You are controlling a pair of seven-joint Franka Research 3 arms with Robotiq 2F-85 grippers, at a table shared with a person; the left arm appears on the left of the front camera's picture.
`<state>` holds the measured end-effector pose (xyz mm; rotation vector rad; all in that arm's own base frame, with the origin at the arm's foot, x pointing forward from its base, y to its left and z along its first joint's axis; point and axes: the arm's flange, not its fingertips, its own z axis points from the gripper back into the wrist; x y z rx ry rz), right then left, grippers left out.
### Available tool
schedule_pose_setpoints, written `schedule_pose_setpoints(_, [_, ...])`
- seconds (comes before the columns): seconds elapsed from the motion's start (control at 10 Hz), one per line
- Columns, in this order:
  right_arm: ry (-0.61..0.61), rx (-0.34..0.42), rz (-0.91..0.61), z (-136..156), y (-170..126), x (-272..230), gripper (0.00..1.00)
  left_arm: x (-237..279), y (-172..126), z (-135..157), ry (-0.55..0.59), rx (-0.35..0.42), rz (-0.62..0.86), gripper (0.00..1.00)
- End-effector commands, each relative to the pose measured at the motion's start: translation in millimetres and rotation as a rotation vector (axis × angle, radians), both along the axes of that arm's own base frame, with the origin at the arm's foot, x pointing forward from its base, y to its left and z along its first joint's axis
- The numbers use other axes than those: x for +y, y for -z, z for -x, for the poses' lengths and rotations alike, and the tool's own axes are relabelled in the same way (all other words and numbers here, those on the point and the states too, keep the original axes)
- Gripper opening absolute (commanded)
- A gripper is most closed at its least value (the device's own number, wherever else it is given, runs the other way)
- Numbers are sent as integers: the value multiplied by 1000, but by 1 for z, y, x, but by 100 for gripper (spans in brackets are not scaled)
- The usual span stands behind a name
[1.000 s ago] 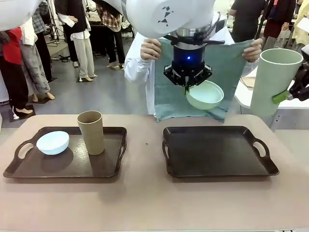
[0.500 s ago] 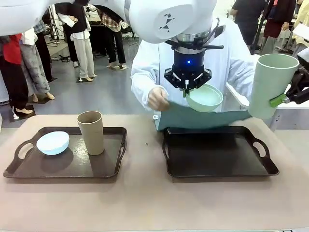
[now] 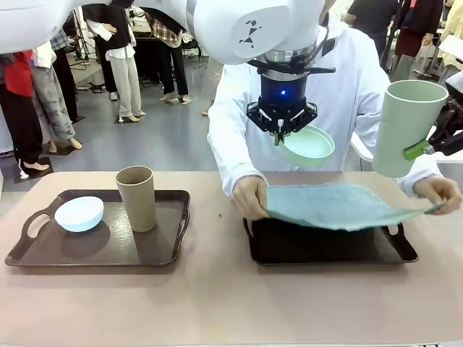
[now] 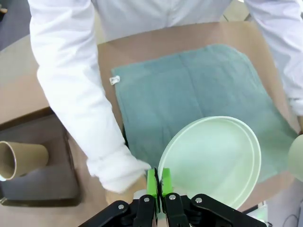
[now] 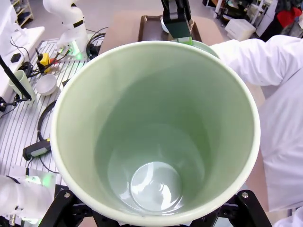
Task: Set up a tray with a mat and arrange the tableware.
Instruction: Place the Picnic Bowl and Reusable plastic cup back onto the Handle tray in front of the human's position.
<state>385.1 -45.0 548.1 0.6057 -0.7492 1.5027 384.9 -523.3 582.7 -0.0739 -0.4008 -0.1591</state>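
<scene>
Left gripper (image 4: 158, 182): my fingers are pinched on the mint green bowl's (image 4: 215, 158) rim.
Right gripper (image 3: 419, 148): I clamp the pale green cup (image 3: 406, 123).
Mat (image 3: 336, 204): just above the tray (image 3: 325, 247) at 3 o'clock.

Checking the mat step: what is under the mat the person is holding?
The right tray, with its near floor and front rim showing. The mat hides the tray's far part, so whether it already rests there cannot be told.

Left gripper (image 3: 281, 134): 12 o'clock, raised, pinching mint bowl (image 3: 308, 147) by the rim.
Right gripper (image 3: 428, 147): 2 o'clock, clasping green cup (image 3: 407, 124).
Mat (image 3: 336, 206): 4 o'clock, over right tray (image 3: 325, 251), held by hand (image 3: 249, 196) and other hand (image 3: 447, 192).
Left tray (image 3: 101, 251): 8 o'clock, carrying blue bowl (image 3: 79, 213) and tan cup (image 3: 137, 197).
</scene>
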Motion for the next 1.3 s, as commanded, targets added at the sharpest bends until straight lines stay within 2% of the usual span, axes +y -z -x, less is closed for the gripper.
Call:
schedule_pose_setpoints(0.0, [-6, -10, 18, 1, -1, 0, 22, 3, -3, 0, 11, 4, 8, 0])
schedule_pose_setpoints(1.2, [-6, -10, 18, 1, -1, 0, 22, 3, -3, 0, 11, 4, 8, 0])
